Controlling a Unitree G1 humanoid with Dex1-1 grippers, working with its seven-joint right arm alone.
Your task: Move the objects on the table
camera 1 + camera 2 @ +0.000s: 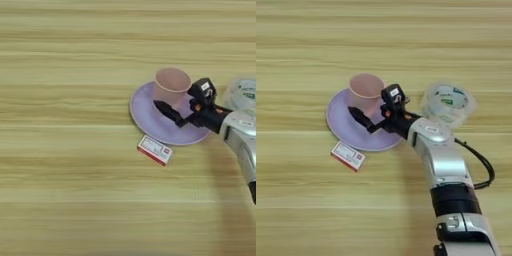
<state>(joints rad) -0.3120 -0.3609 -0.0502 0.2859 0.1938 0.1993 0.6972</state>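
The gripper (372,111) hangs over a lilac plate (341,127) on the wooden worktop (301,200), fingers closed together just in front of the pink cup (365,90) standing there. Just right of it sits a roll of clear tape; below-left lies a small red-and-white box (348,155).

A pink cup (366,89) stands upright on a lilac plate (341,125). A roll of clear tape sits to its right on the table (306,50). A small red-and-white box (348,155) lies just before the plate.
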